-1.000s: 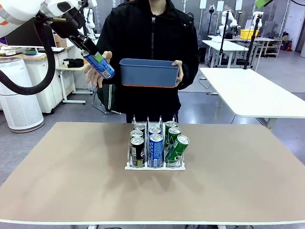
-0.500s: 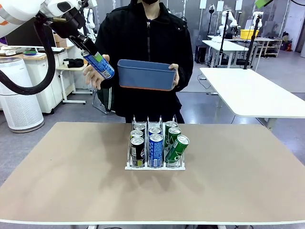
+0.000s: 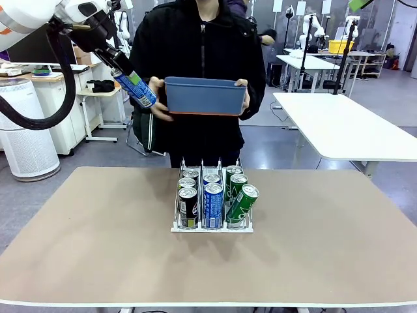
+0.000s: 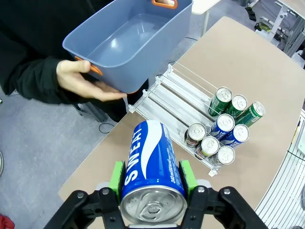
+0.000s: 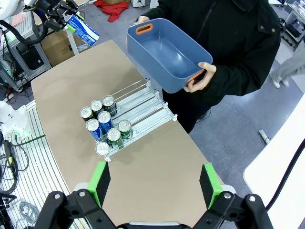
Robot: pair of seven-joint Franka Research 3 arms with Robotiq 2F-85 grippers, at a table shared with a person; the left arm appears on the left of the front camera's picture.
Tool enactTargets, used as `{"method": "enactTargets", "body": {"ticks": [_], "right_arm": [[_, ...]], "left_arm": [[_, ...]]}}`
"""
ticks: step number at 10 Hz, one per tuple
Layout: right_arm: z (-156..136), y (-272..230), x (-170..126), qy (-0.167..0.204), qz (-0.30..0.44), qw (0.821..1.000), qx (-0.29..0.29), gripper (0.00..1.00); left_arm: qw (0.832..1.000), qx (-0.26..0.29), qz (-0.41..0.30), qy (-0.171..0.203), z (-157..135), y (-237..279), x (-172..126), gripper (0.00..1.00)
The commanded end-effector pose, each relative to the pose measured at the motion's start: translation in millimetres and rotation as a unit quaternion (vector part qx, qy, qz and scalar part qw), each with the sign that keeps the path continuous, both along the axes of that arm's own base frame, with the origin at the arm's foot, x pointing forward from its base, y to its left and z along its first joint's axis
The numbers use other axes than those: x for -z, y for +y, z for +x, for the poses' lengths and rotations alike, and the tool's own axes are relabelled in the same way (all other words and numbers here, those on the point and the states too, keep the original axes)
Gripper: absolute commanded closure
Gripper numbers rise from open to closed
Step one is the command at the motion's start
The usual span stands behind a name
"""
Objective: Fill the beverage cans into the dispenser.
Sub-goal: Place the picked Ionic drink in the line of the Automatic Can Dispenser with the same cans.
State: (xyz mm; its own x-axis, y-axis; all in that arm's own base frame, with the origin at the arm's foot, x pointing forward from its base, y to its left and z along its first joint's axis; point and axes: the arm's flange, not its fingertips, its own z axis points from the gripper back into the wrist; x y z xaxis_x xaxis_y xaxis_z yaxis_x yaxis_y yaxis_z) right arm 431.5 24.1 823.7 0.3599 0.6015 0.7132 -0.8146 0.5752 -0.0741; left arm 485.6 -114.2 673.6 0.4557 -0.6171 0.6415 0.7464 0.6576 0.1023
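Observation:
My left gripper (image 3: 126, 79) hangs high above the table's far left, shut on a blue beverage can (image 3: 137, 90) that slants downward. In the left wrist view that can (image 4: 151, 164) sits between the green pads (image 4: 116, 176). The dispenser (image 3: 212, 229) stands mid-table with several cans at its front: dark ones left, blue ones (image 3: 213, 197) in the middle, green ones right. The front green can (image 3: 242, 203) leans sideways. My right gripper (image 5: 155, 185) is open, high above the table, with nothing between its fingers. The dispenser's rear lanes (image 4: 171, 95) (image 5: 143, 102) are bare.
A person at the far edge holds an empty blue bin (image 3: 205, 96) (image 4: 128, 43) (image 5: 167, 52) in both hands, above and behind the dispenser, close to my held can. The tan table (image 3: 98, 248) spreads wide around the rack. Another white table (image 3: 345, 127) stands at the right.
The person's hand has left the blue can and taken the bin's left end; the bin sits level in both hands. My left gripper and its can stayed put.

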Motion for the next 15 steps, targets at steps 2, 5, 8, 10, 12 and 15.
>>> {"method": "enactTargets", "body": {"ticks": [2, 5, 8, 10, 12, 15], "right_arm": [[-2, 1, 2, 0.004, -0.001, 1.000, 0.002, 0.00], [-2, 1, 2, 0.004, -0.001, 1.000, 0.002, 0.00], [-2, 1, 2, 0.004, -0.001, 1.000, 0.002, 0.00], [-2, 1, 2, 0.004, -0.001, 1.000, 0.002, 0.00], [-2, 1, 2, 0.004, -0.001, 1.000, 0.002, 0.00], [-2, 1, 2, 0.004, -0.001, 1.000, 0.002, 0.00]], "left_arm": [[1.000, 0.000, 0.000, 0.000, 0, 0, 0, 0.42], [0.999, 0.013, 0.051, 0.010, -34, -29, -1, 0.42], [0.992, 0.073, 0.104, 0.022, -84, -56, 0, 0.42], [0.976, 0.152, 0.155, 0.030, -113, -84, 19, 0.42], [0.959, 0.229, 0.165, 0.041, -133, -106, 28, 0.42], [0.952, 0.265, 0.145, 0.051, -136, -123, 45, 0.42]]}}
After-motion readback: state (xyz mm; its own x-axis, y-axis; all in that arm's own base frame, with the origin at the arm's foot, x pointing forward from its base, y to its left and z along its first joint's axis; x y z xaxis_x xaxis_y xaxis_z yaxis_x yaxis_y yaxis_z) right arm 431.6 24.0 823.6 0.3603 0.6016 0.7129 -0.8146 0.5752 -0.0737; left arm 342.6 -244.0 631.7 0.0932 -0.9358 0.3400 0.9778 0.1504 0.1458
